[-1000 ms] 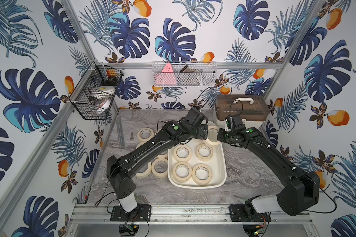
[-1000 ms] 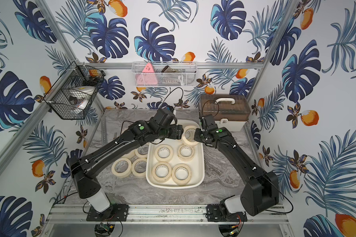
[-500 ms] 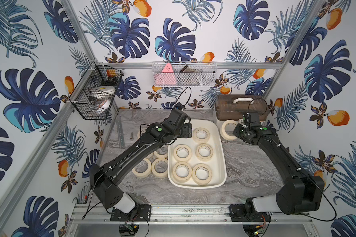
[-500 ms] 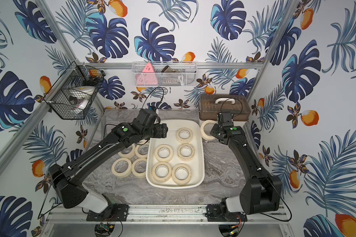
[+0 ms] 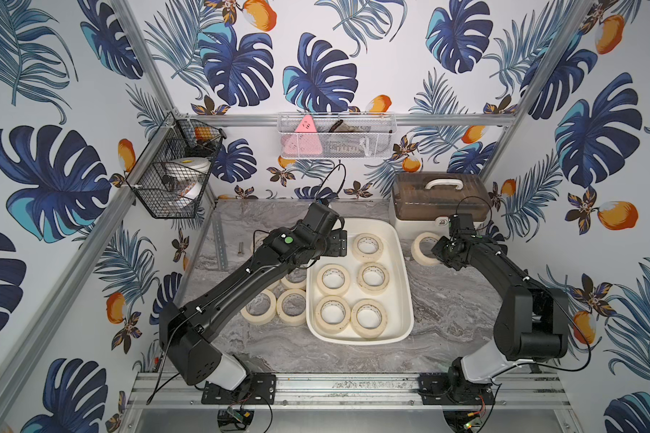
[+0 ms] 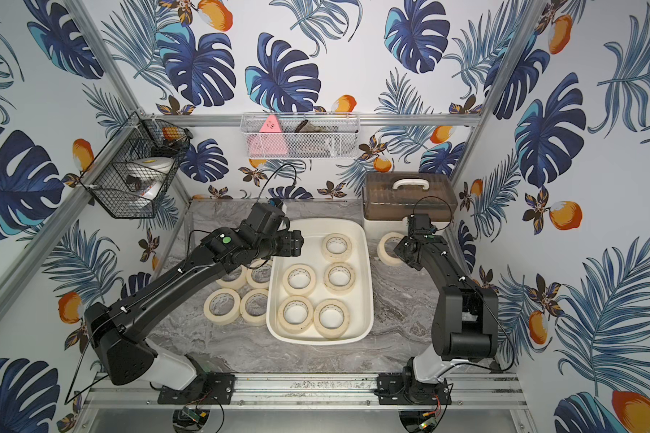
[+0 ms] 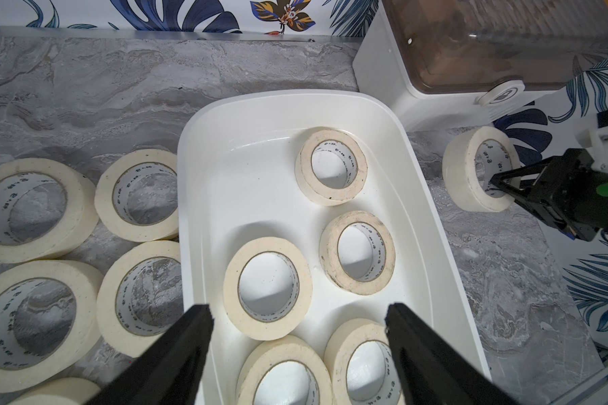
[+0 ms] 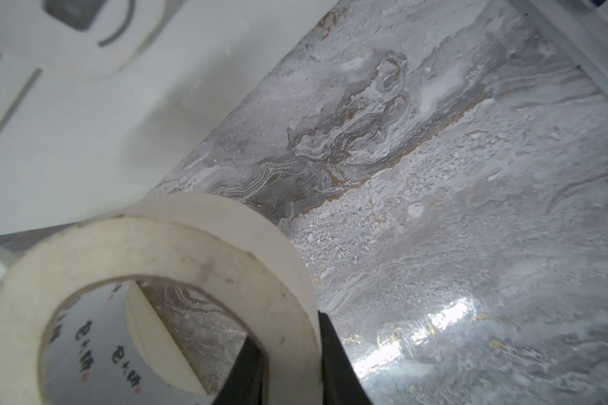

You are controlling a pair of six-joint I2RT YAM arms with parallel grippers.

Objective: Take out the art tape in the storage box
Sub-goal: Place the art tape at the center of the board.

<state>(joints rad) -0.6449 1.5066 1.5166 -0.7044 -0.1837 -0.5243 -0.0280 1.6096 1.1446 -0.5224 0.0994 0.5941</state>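
Note:
The storage box [image 5: 409, 300] [image 6: 368, 300] is a shallow white tub at mid-table, with several cream art tape rolls [image 5: 333, 279] [image 7: 267, 287] lying flat inside. More rolls [image 5: 258, 306] [image 7: 25, 210] lie on the table to its left. My left gripper [image 5: 340, 243] [image 7: 297, 310] hangs open over the box's far left rim, nothing between its fingers. My right gripper [image 5: 438, 250] [image 8: 286, 326] [image 7: 499, 182] is shut on the wall of one roll [image 5: 423, 247] [image 8: 155, 252], one finger inside the core. That roll is tilted, low over the table right of the box.
A cream case with a brown lid [image 5: 439, 202] stands just behind the held roll. A black wire basket [image 5: 173, 176] hangs on the left wall and a white wire basket [image 5: 334, 137] on the back wall. A bolt [image 5: 240, 249] lies at the table's left.
My right gripper carried its roll from over the box's far right corner out to the table beside the case. My left gripper drew back leftward to the box's left rim.

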